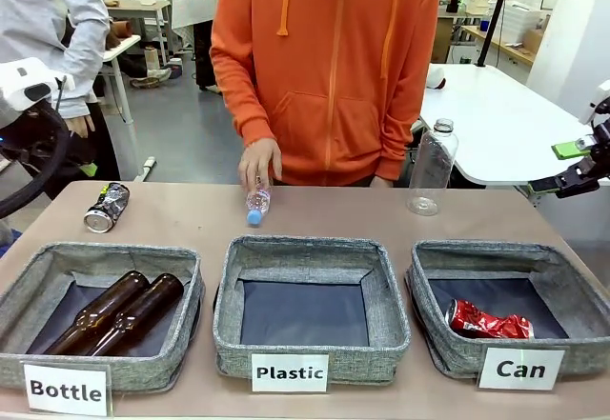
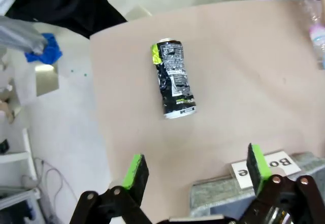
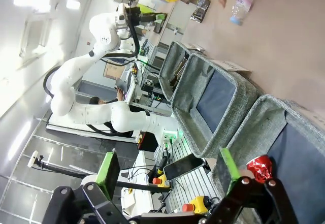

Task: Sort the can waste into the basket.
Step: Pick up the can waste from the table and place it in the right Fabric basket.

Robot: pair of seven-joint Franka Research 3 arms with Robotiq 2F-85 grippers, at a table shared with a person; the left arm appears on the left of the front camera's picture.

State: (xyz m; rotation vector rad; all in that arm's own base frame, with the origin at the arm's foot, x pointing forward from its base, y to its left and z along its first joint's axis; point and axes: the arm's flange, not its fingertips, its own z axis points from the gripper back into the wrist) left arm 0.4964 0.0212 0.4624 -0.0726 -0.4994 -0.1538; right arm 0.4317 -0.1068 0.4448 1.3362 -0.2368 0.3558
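Note:
A crushed black can (image 1: 105,208) with white markings lies on the table at the far left, behind the "Bottle" basket. In the left wrist view this black can (image 2: 173,79) lies ahead of my open left gripper (image 2: 197,167), apart from its fingers. A crushed red can (image 1: 488,322) lies inside the grey basket (image 1: 564,291) labelled "Can" at the right. My right gripper (image 1: 570,166) hangs open at the right edge, above and behind that basket. The right wrist view has the red can (image 3: 260,167) in the basket (image 3: 264,104) beyond my open right gripper (image 3: 167,167).
The "Plastic" basket (image 1: 229,291) stands in the middle. At the left, the "Bottle" basket (image 1: 24,291) holds two brown bottles (image 1: 119,310). A person's hand (image 1: 259,163) rests on a small plastic bottle (image 1: 256,201). A clear bottle (image 1: 431,168) stands upright at the back right.

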